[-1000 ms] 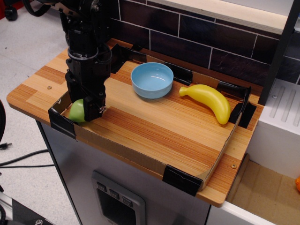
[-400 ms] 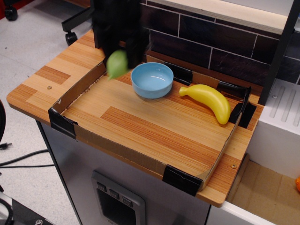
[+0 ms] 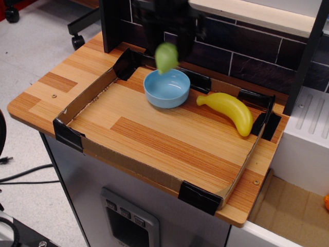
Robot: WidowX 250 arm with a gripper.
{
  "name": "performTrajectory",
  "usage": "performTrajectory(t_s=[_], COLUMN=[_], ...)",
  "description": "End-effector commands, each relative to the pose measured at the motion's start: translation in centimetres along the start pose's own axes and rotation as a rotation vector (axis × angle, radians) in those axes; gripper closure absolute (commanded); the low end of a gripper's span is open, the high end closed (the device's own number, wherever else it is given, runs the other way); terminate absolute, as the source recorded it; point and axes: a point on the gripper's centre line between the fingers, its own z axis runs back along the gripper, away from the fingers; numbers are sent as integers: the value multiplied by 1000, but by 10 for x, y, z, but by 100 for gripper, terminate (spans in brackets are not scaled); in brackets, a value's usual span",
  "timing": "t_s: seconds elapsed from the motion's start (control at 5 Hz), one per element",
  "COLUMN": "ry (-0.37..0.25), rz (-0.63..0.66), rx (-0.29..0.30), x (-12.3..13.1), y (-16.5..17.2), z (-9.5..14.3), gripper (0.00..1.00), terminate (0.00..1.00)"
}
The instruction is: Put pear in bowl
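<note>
The light-green pear point(image 3: 166, 56) hangs in the air just above the far rim of the light-blue bowl point(image 3: 166, 88). The bowl stands empty at the back middle of the wooden tray. My black gripper point(image 3: 168, 40) comes down from the top of the view, blurred by motion, and is shut on the pear's upper part. The fingertips are hard to make out against the dark tile wall.
A yellow banana point(image 3: 229, 110) lies right of the bowl. A low cardboard wall point(image 3: 82, 103) with black taped corners rims the wooden tray. A dark tile wall point(image 3: 241, 46) stands behind, a black post point(image 3: 303, 62) and a white unit point(image 3: 303, 139) stand at the right.
My gripper lifted the pear from the tray's left front corner and carried it right and back; it now hangs over the bowl. The bowl and banana have not moved.
</note>
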Motion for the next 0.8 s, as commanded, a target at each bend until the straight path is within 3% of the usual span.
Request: performTrajectory(t_s=[0.0, 0.2, 0.6], ry=[-106, -88, -118], rz=[-18, -16, -27], rx=[116, 97, 65], x=[19, 17, 7], y=[14, 17, 21], z=[-2, 6, 48], gripper=[100, 0, 0], terminate=[0, 0, 0])
